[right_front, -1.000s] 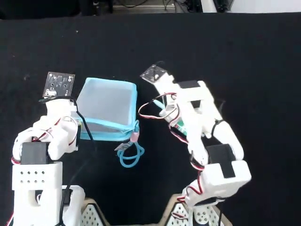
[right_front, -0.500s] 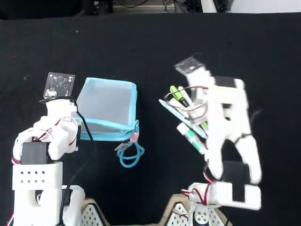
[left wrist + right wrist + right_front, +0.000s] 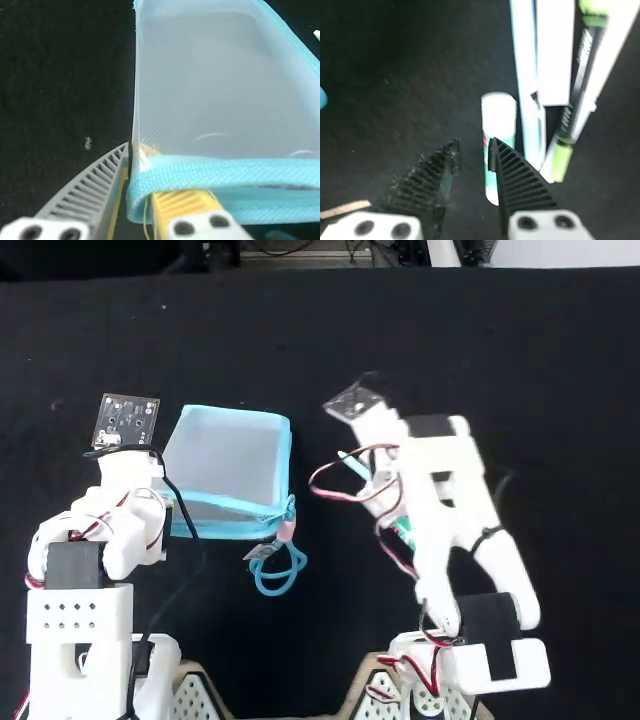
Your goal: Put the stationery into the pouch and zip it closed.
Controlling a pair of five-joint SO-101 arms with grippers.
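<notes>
The light blue mesh pouch (image 3: 230, 468) lies left of centre, its zipper edge toward the arms. My left gripper (image 3: 137, 175) is shut on the pouch's (image 3: 215, 95) blue rim at a corner, one finger on each side of the trim; in the high view it sits at that corner (image 3: 172, 517). The right arm (image 3: 440, 500) hangs over the stationery and hides most of it. Under it lie a white and teal glue stick (image 3: 496, 135), a light blue pen (image 3: 522, 75) and a green highlighter (image 3: 569, 105). My right gripper (image 3: 473, 147) hovers just above the cloth, narrowly open, beside the glue stick.
A pink zipper tab with a blue cord loop (image 3: 278, 567) trails from the pouch's near right corner. A white flat piece (image 3: 554, 50) lies among the stationery. Black cloth (image 3: 520, 370) covers the table. The arm bases stand at the near edge.
The right arm swung right, baring the stationery, then came back left over it. The left arm and pouch have not moved.
</notes>
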